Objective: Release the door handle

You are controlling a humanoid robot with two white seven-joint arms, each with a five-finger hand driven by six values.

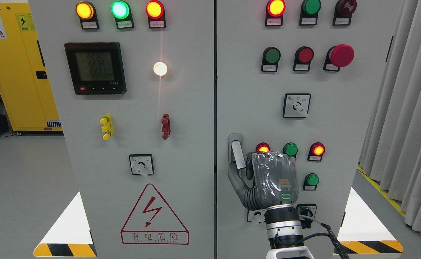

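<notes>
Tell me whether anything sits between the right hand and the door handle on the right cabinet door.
Nothing visible does. The right hand is already at the door handle, its thumb reaching up along the handle's lower part. The hand's back hides its other fingers, so whether they still grip is unclear. The nearby indicator lamps sit right of the handle, not between.

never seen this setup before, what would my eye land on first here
Probably the robot's grey plastic-wrapped right hand low on the right cabinet door, its thumb lying against the grey metal door handle. Next, the lit round indicator lamps, above all the glaring white lamp mid-left door, then the big red mushroom push button upper right and the red lightning warning triangle lower left.
</notes>
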